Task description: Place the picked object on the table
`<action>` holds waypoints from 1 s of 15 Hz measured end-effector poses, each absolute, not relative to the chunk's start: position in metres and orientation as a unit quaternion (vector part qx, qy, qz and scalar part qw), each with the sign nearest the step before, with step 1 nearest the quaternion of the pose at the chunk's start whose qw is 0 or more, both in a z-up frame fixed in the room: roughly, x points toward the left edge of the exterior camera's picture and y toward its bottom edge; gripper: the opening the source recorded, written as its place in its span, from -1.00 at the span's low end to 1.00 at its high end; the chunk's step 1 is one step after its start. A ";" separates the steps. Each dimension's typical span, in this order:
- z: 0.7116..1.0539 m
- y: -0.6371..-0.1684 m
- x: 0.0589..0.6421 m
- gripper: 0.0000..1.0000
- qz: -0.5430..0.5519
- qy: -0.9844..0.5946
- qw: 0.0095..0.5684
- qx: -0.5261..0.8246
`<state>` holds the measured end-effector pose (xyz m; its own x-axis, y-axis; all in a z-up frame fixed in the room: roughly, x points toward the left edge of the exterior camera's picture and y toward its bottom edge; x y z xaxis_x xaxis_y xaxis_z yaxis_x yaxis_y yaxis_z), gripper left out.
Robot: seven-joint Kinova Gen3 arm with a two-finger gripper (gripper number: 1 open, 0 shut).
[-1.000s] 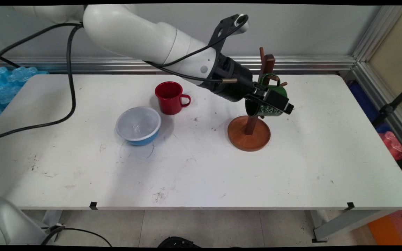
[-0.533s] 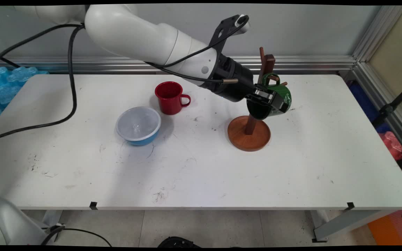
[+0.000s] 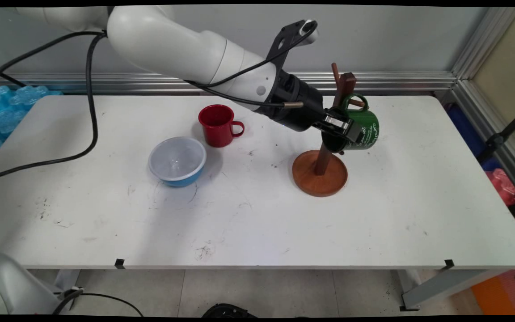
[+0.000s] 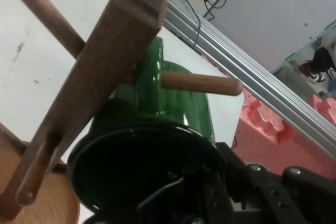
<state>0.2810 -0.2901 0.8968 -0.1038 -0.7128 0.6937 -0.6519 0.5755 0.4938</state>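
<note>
shifted since half a second ago: green mug slightly further toward 3 o'clock, still lying on its side with its handle loop over a peg; mug tree leaning a bit more, post top tipped toward 3 o'clock. red mug and bowl unchanged.

gripper clenched on green mug rim, one finger inside the mouth, one outside. from hand view: dark mouth of the mug right at the linkage, wooden peg poking through the handle and out toward 3 o'clock, post crossing diagonally in front, touching the mug body.

mug location: off the table, hanging at upper peg level, just 3 o'clock of the post, above the round base's far edge.

progress, judged from these frames: handle looks threaded onto the peg, so the hanging part reads as mostly done. not done yet: grip not let go, weight not visibly settled on the peg, tree pushed off vertical. can't tell how deep the peg sits in the handle.

outward: wooden base on white table right of centre. red mug upright at 9 o'clock of the tree, well apart, handle pointing to 3 o'clock. blue bowl with pale inside just at 7 o'clock of red mug, near but not touching. black cables draped from arm toward 9 o'clock edge.
</note>
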 end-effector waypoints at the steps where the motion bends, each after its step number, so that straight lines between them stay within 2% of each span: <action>1: 0.897 -0.290 0.281 -1.00 -0.031 -0.742 0.486 0.460; 15: 0.906 -0.283 0.288 -1.00 -0.034 -0.744 0.493 0.449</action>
